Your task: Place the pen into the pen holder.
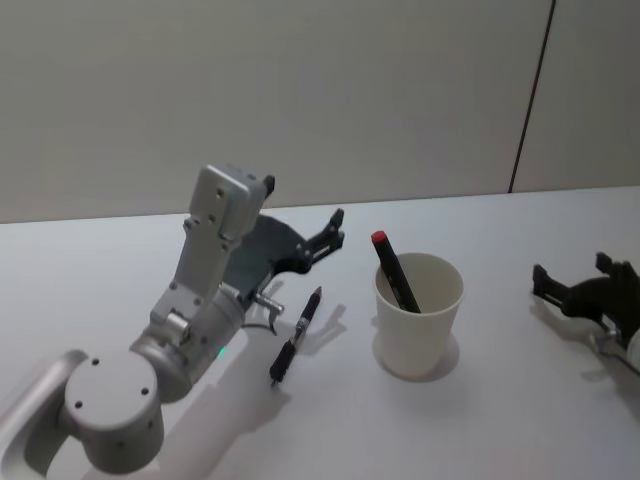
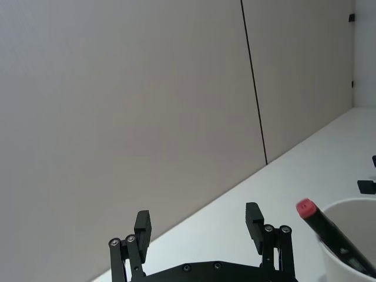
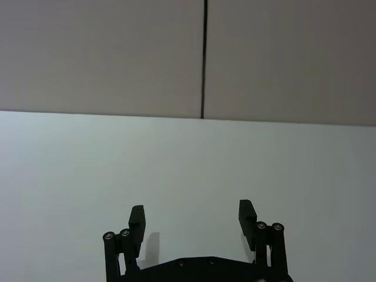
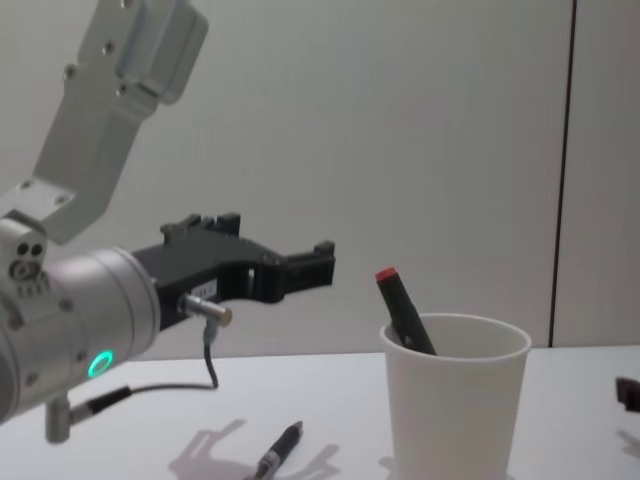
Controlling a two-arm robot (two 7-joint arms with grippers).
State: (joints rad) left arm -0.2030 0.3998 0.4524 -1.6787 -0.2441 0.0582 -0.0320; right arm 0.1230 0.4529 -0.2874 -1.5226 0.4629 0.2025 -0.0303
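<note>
A black pen [image 1: 297,336] with a silver tip lies on the white table, left of the pen holder [image 1: 418,318]; the chest view shows it [image 4: 279,449] low in front. The pen holder is a white paper cup [image 4: 456,400] standing upright, and a black marker with a red cap [image 1: 394,268] leans inside it. My left gripper [image 1: 330,235] hangs open above the table, behind the lying pen and left of the cup, holding nothing. In its wrist view the open fingers [image 2: 143,228] frame the wall, with the cup rim [image 2: 352,207] beside them. My right gripper [image 1: 572,276] is open at the far right.
A grey wall with a dark vertical seam [image 1: 530,95] stands behind the table [image 1: 480,420]. A black cable [image 4: 150,388] hangs from my left wrist. The right wrist view shows bare table [image 3: 188,164] ahead of my right gripper [image 3: 191,216].
</note>
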